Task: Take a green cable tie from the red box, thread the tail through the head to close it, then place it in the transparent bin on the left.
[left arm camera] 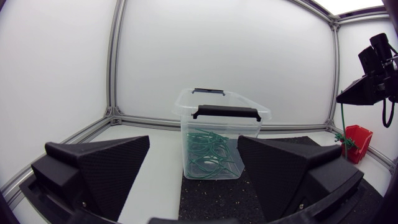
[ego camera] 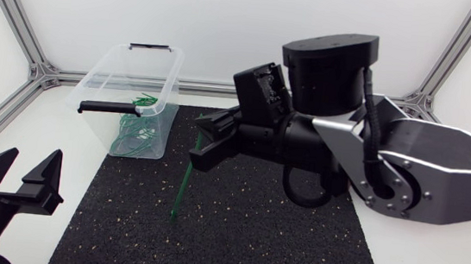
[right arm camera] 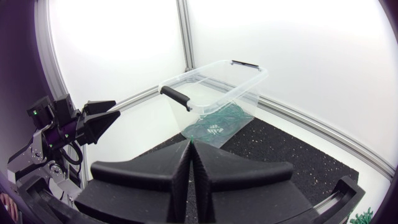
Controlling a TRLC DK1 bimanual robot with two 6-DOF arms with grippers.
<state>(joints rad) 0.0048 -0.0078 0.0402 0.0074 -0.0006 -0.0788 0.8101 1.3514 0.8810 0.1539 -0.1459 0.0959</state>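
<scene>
The white desk (ego camera: pixel 53 136) is smooth and matte, and across its middle lies a black mat (ego camera: pixel 251 238), rough and grainy with pale flecks. The right arm (ego camera: pixel 439 173) comes in big from the side, with flat silver-grey plates and a fat black drum of a joint. Its right gripper (ego camera: pixel 204 142) is out over the mat, the wedge jaws pressed together and pinching the green cable tie (ego camera: pixel 182 192). In the right wrist view the two ribbed black fingers (right arm camera: pixel 155 171) meet flat against each other.

At the far left corner of the mat stands the transparent bin (ego camera: pixel 102 76), a clear, thin-walled plastic tub with rounded corners and black clip handles. A tangle of looped green ties (ego camera: pixel 134 131) lies in the bottom. Near the front corner the left gripper (ego camera: pixel 36 163) has its jaws spread wide with nothing between them, their inner faces finely pebbled. In the left wrist view the small, glossy red box (left arm camera: pixel 358 140) sits off to the side.

Now the tie: it's a thin, straight strip, long axis close to upright, hanging from the jaws with its free end pointing down at the mat. I can't tell whether it touches.
</scene>
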